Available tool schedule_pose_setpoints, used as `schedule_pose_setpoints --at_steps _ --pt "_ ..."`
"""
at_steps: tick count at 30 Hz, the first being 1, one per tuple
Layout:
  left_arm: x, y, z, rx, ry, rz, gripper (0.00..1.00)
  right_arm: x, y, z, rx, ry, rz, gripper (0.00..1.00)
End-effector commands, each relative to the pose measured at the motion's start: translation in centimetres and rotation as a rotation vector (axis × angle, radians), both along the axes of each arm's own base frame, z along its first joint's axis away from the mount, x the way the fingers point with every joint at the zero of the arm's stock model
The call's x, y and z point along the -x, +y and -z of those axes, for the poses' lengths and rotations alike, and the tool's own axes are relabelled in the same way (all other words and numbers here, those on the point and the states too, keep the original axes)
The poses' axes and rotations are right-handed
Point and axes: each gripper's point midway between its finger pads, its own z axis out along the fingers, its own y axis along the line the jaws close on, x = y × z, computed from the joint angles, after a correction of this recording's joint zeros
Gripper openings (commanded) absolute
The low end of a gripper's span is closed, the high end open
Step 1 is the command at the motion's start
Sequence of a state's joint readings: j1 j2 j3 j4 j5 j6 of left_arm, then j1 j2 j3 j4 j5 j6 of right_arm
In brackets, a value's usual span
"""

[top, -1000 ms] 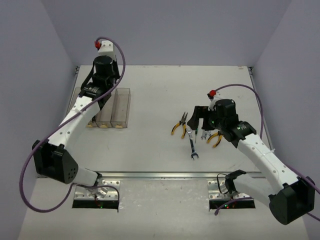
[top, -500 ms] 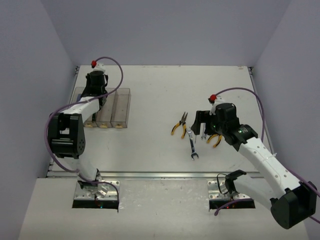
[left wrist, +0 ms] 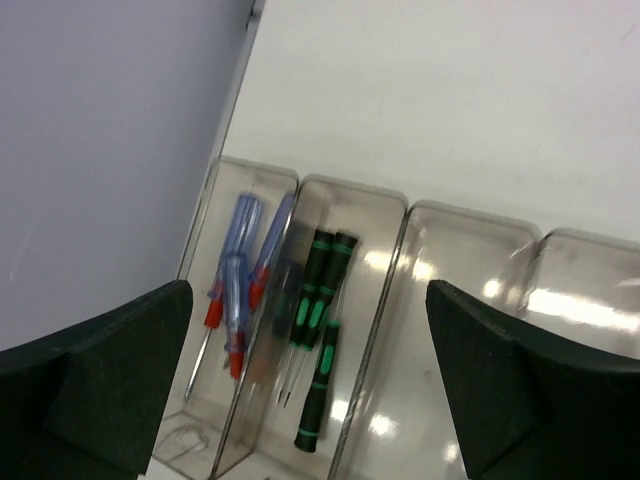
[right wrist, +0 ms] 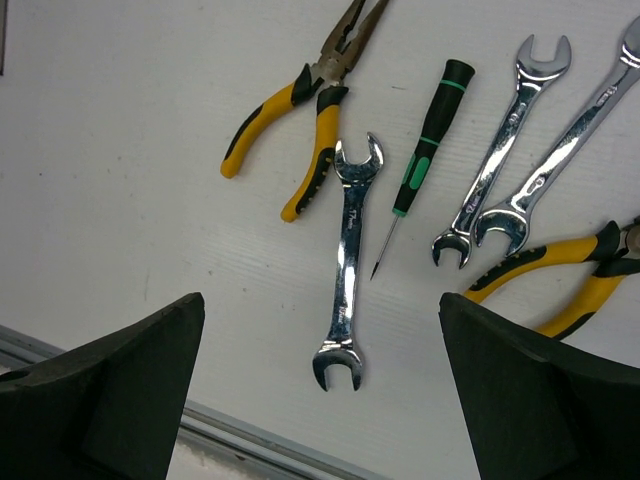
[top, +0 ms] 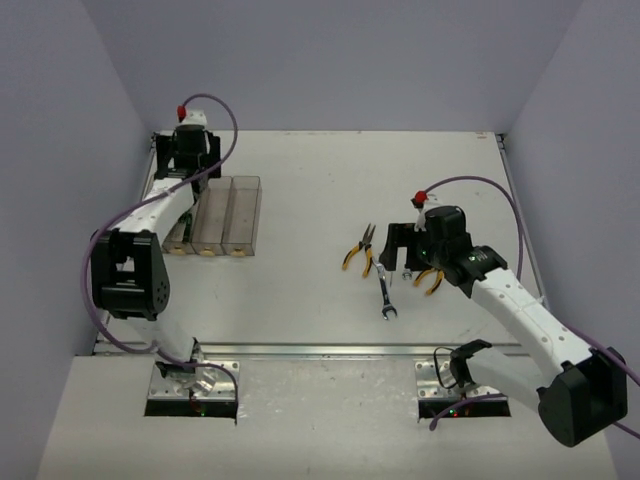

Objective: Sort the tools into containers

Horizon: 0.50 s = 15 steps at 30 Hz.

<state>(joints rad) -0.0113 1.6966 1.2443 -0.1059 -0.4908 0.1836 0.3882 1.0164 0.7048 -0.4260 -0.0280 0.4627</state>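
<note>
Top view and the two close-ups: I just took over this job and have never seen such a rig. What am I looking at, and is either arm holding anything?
A left arm and a right arm are bolted at the near edge of a table. The top view looks down from behind them; each close-up comes from a camera on one wrist. The left tool hangs open and empty over clear bins: blue-red screwdrivers lie in the leftmost, black-green screwdrivers in the next. The right tool hangs open and empty over loose items: two pliers, three wrenches, one black-green screwdriver.
</note>
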Motion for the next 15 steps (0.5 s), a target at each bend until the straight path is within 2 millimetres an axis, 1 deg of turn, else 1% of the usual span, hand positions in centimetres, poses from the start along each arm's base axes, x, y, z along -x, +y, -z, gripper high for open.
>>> schedule_pose_setpoints --at_steps 1,2,3,4,5,6,7,8,9,10,11,12,13,14,15 --pt "1.1 -4.6 -12.3 0.335 -0.239 0.081 1.00 -1.2 0.4 0.7 -0.003 0.053 0.047 0.99" --pt "2.2 -5.7 -13.1 0.418 -0.250 0.090 1.00 -1.4 0.4 1.1 0.007 0.086 0.058 0.99" --pt "3.6 -6.7 -15.0 0.492 -0.294 0.106 1.00 -1.5 0.1 1.3 0.021 0.115 0.082 0.99" --pt "5.1 -7.4 -16.3 0.532 -0.343 0.136 1.00 -1.5 -0.4 1.9 0.048 0.144 0.118 0.97" --pt "7.2 -8.9 -16.8 0.612 -0.386 0.184 1.00 -1.9 -0.9 2.7 0.083 0.182 0.160 0.94" --pt "9.8 -10.5 -18.7 0.680 -0.456 0.266 1.00 -2.2 -1.2 3.3 0.104 0.204 0.193 0.90" --pt "10.9 -11.2 -18.7 0.706 -0.479 0.305 1.00 -2.3 -1.4 3.5 0.111 0.208 0.208 0.88" --pt "12.4 -11.6 -19.5 0.725 -0.532 0.338 1.00 -2.6 -1.4 3.9 0.121 0.218 0.214 0.83" --pt "14.2 -12.1 -19.1 0.745 -0.557 0.372 1.00 -2.9 -1.4 4.6 0.137 0.235 0.222 0.76" --pt "15.2 -12.3 -18.0 0.749 -0.550 0.380 1.00 -3.3 -1.5 4.8 0.148 0.233 0.231 0.69" --pt "16.7 -12.6 -17.8 0.745 -0.568 0.411 1.00 -3.8 -1.7 5.2 0.169 0.233 0.247 0.62" --pt "18.1 -13.1 -17.3 0.742 -0.571 0.451 1.00 -4.5 -2.0 5.6 0.194 0.235 0.267 0.55" --pt "18.5 -13.5 -15.8 0.749 -0.535 0.468 1.00 -5.1 -2.2 5.5 0.206 0.225 0.284 0.52" --pt "19.1 -13.8 -15.1 0.750 -0.520 0.488 1.00 -5.4 -2.2 6.4 0.231 0.252 0.282 0.47" --pt "19.5 -14.2 -13.5 0.761 -0.481 0.497 1.00 -5.7 -2.1 6.9 0.242 0.266 0.282 0.43"
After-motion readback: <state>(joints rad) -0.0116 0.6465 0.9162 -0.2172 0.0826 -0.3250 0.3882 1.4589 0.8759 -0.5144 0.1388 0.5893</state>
